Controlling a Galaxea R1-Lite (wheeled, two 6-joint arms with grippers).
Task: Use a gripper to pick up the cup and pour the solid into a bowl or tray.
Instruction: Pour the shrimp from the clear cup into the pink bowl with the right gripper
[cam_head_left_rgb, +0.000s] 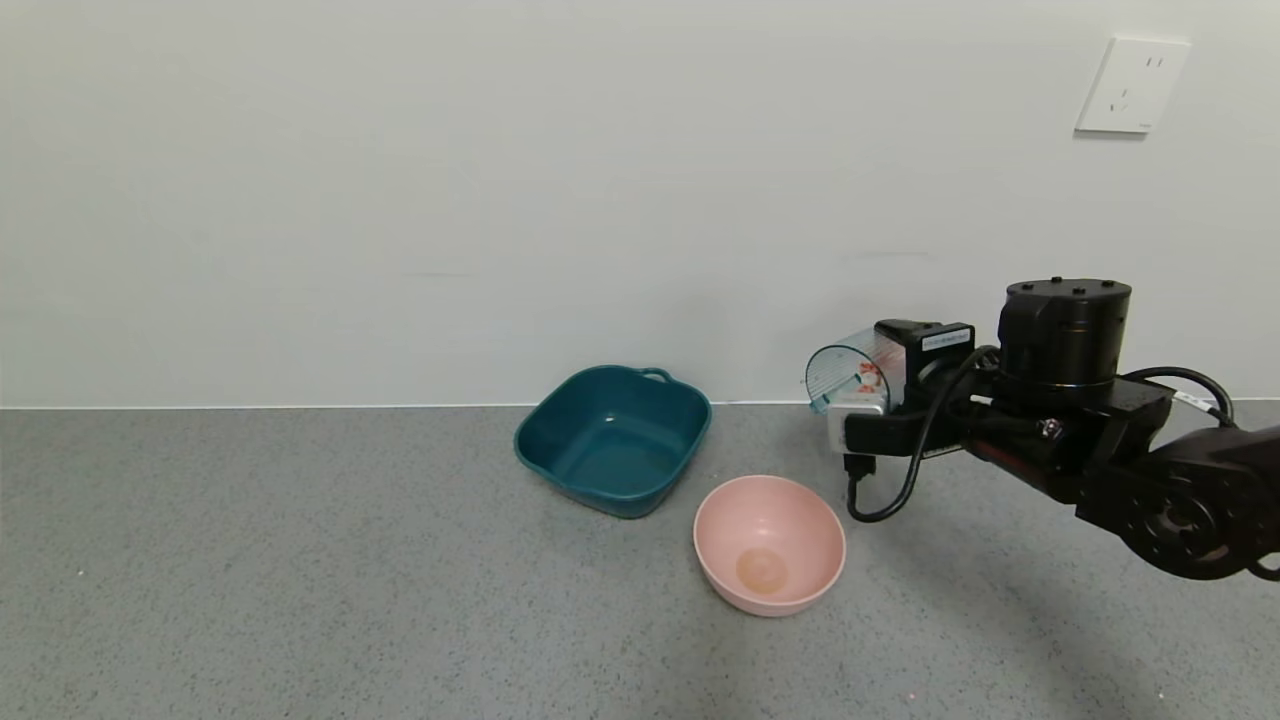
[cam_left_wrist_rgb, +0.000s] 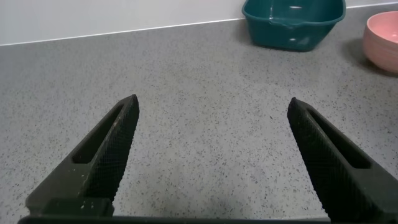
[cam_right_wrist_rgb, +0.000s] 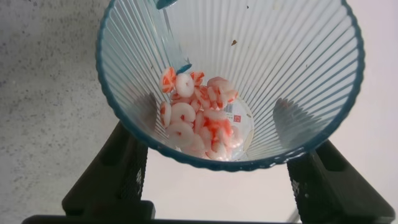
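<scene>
My right gripper (cam_head_left_rgb: 868, 405) is shut on the cup (cam_head_left_rgb: 847, 376), a translucent blue-grey ribbed mug, and holds it tipped on its side above the table, its mouth turned left, up and to the right of the pink bowl (cam_head_left_rgb: 769, 543). In the right wrist view the cup (cam_right_wrist_rgb: 261, 81) sits between my black fingers (cam_right_wrist_rgb: 127, 180), with the solid (cam_right_wrist_rgb: 202, 121), pink, red and white curled pieces, lying in its bottom. The pink bowl is empty apart from a faint stain. My left gripper (cam_left_wrist_rgb: 212, 106) is open over bare table, far from both.
A dark teal square tub (cam_head_left_rgb: 612, 437) stands behind and left of the pink bowl, near the wall; it shows in the left wrist view (cam_left_wrist_rgb: 293, 22) beside the pink bowl (cam_left_wrist_rgb: 382, 40). A wall socket (cam_head_left_rgb: 1132, 85) is high at right. The grey speckled table (cam_head_left_rgb: 300, 580) stretches left.
</scene>
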